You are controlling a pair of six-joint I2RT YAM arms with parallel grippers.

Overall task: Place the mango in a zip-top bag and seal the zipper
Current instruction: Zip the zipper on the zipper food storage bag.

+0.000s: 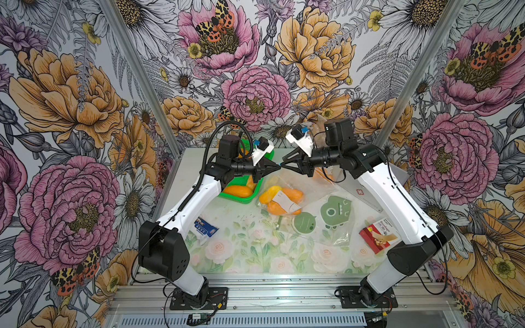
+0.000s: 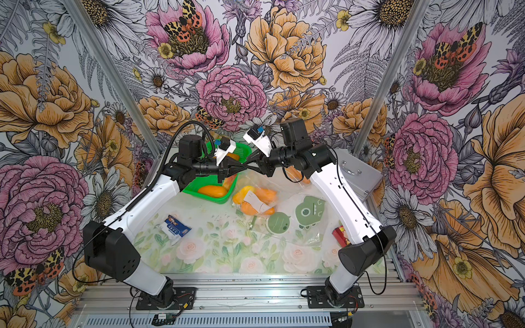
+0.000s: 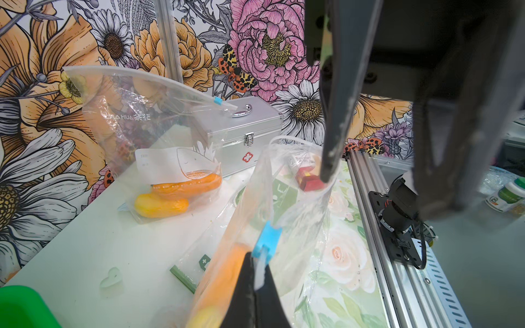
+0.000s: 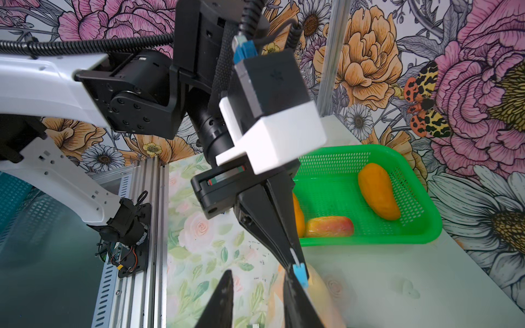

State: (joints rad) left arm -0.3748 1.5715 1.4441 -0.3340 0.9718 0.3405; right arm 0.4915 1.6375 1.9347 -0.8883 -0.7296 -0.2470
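The clear zip-top bag [image 3: 295, 221] hangs over the middle of the table [image 1: 244, 206], its mouth edge lifted between both arms. It holds three mangoes [image 1: 294, 193]: one yellow and two orange. The left gripper [image 1: 276, 168] is clamped tight on the zipper strip, right beside the blue slider [image 3: 267, 237]. The right gripper [image 1: 284, 164] has its jaws partly apart and grips nothing, with the slider against one finger. A second bag [image 3: 136, 113] holds two more, and the green basket [image 4: 369, 241] holds three.

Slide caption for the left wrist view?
Left gripper pinches the zip-top bag beside its blue slider; right gripper, jaws open, at its rim.
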